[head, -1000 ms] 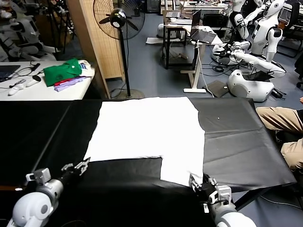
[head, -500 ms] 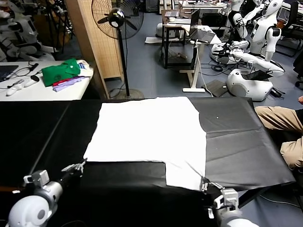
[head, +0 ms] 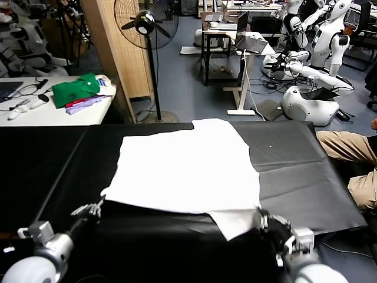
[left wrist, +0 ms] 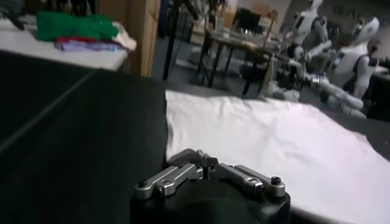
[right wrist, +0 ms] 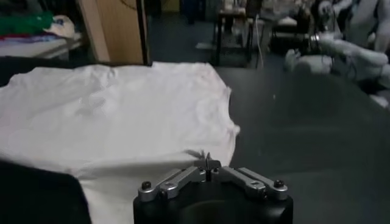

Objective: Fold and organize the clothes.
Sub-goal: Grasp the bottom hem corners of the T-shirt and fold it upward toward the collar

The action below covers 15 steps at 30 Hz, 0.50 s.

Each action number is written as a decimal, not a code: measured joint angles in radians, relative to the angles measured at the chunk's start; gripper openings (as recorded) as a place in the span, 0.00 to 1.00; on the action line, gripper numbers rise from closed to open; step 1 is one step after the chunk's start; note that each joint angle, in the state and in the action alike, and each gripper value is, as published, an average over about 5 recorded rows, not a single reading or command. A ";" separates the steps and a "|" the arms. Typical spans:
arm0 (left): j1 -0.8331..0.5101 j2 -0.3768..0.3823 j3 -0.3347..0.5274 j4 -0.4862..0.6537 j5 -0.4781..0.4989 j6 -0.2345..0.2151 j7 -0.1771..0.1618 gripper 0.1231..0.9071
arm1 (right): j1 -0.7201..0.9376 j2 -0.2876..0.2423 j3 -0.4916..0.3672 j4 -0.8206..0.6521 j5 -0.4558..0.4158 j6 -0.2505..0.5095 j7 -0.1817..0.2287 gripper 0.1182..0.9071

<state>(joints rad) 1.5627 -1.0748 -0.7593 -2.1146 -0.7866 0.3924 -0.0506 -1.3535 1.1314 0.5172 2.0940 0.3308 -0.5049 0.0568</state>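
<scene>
Left gripper (head: 94,207) has its fingers pressed together on the near left corner of the T-shirt (head: 182,168), and from the head camera that corner lifts just off the black table (head: 53,159). The left wrist camera shows what the head view cannot: the closed fingertips (left wrist: 204,159) pinching the white hem right at its edge, cloth (left wrist: 268,137) running away behind them.

Right gripper (head: 266,219) sits at the shirt's near right corner, fingers closed on the narrow flap that hangs forward there. Its own camera shows the tips (right wrist: 207,163) meeting on a small raised fold, with the shirt (right wrist: 116,115) wrinkled beyond.

The shirt lies plain side up on the table's middle. The head view takes in the green garment (head: 75,89) on the white table beyond the shirt's left side, and the fan (head: 146,23) behind.
</scene>
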 joint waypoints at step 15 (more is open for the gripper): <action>-0.232 0.056 0.128 0.191 0.088 -0.010 0.000 0.01 | 0.313 -0.040 -0.216 -0.347 -0.130 0.167 -0.042 0.00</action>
<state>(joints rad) 1.3311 -1.0192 -0.6311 -1.9233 -0.6990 0.3819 -0.0507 -1.0408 1.0914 0.3013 1.7468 0.2012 -0.3381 0.0143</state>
